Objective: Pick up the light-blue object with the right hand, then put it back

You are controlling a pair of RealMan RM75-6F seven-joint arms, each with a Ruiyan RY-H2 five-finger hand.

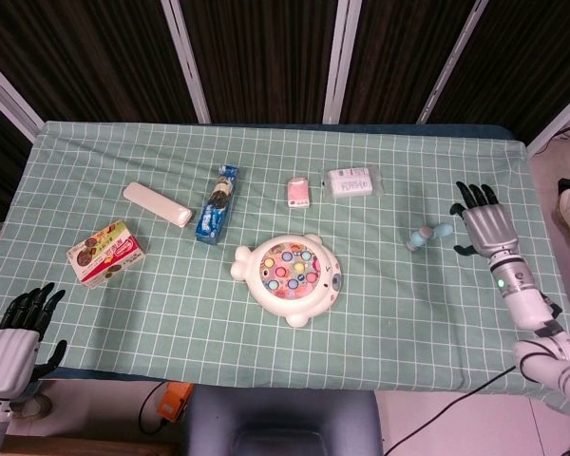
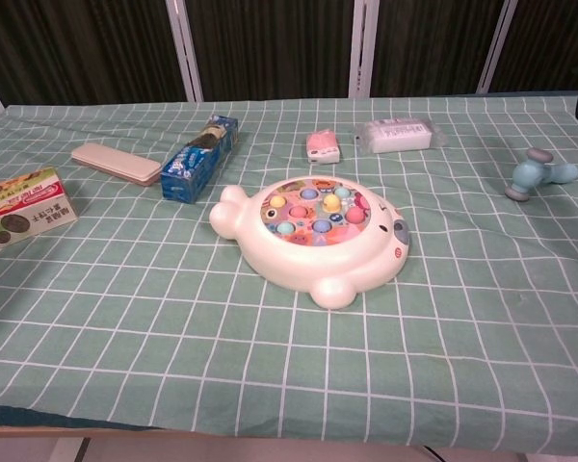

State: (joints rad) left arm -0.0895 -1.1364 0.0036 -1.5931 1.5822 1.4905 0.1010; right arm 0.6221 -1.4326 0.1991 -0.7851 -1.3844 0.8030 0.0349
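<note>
The light-blue object (image 1: 428, 235) lies on the green worktop (image 1: 399, 304), well to the right of the white fish toy (image 1: 288, 269), and nothing is touching it. The right hand (image 1: 483, 225) is just beside it, on the side away from the fish toy, with its fingers (image 1: 467, 196) spread wide and holding nothing, while the left hand (image 1: 14, 328) waits far off to the other side of the fish toy, fingers apart and empty too. It looks like the pick-up has not begun, so grabbing, lifting and putting back are all left to do.
</note>
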